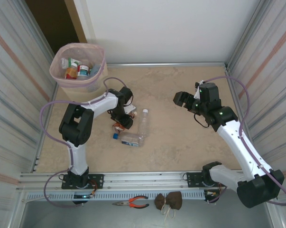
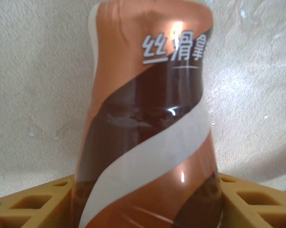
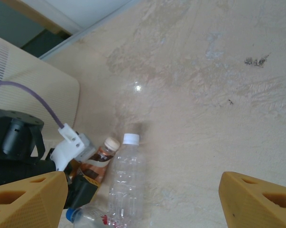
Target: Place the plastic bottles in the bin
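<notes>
Nearest, a blue-capped bottle and a clear white-capped bottle lie on the table. Touching them, a brown-labelled bottle with copper and white swirls sits between the left gripper fingers. The right gripper hangs wide open, empty. The bin, far left, contains more bottles.

Mottled beige tabletop boxed in by corrugated metal panels.
A plain white wall closes the back; a dark opening shows at far left.
</notes>
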Robot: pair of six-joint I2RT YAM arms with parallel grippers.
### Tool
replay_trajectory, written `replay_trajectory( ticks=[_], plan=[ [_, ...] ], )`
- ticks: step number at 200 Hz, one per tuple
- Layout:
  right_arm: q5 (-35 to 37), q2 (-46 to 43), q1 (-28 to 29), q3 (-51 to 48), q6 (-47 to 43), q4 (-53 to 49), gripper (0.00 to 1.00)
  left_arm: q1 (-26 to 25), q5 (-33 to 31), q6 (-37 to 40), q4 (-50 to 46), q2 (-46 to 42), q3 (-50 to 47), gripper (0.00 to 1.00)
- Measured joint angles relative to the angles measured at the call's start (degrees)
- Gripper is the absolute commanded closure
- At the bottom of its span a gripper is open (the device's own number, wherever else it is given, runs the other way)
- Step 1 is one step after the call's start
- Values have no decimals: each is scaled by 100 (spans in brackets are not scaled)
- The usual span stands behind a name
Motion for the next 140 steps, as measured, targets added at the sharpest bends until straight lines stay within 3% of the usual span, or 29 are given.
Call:
replay_trajectory(
  ticks=[61, 140],
  plan=[
    [0, 0, 0, 0, 0, 0, 18, 7, 4, -4, -2, -179, -11, 41],
    [-2, 0, 0, 0, 0, 2, 18, 190, 208, -240, -7, -1668, 623, 49]
  ],
)
